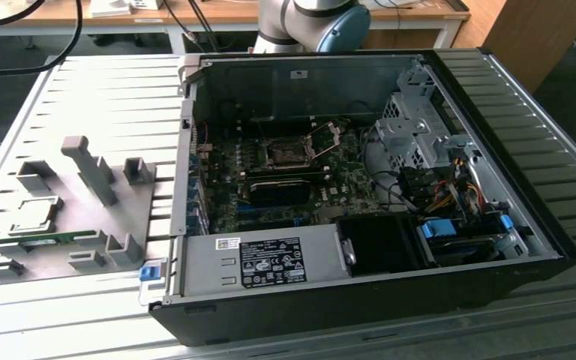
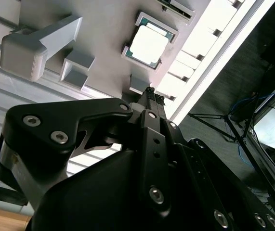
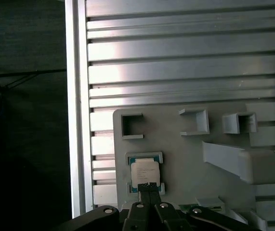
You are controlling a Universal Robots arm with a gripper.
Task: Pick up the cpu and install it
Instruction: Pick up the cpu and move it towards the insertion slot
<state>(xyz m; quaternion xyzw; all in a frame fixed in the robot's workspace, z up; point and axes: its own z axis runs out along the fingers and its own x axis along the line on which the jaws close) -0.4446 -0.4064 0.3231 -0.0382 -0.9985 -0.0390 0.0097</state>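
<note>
Ahead of the jaws, apart, the cpu (image 3: 144, 174) flat in its holder (image 3: 144, 157).

Print can be made out in places. The power supply (image 1: 208, 271) at the near edge of the computer case (image 1: 368, 315) carries a black label (image 1: 273, 264) with white lines of print and a small white sticker (image 1: 227, 242) just beside it. A pale sticker (image 1: 298, 73) sits on the case's far wall. The cpu (image 3: 144, 173) bears faint grey markings on its metal top.
</note>
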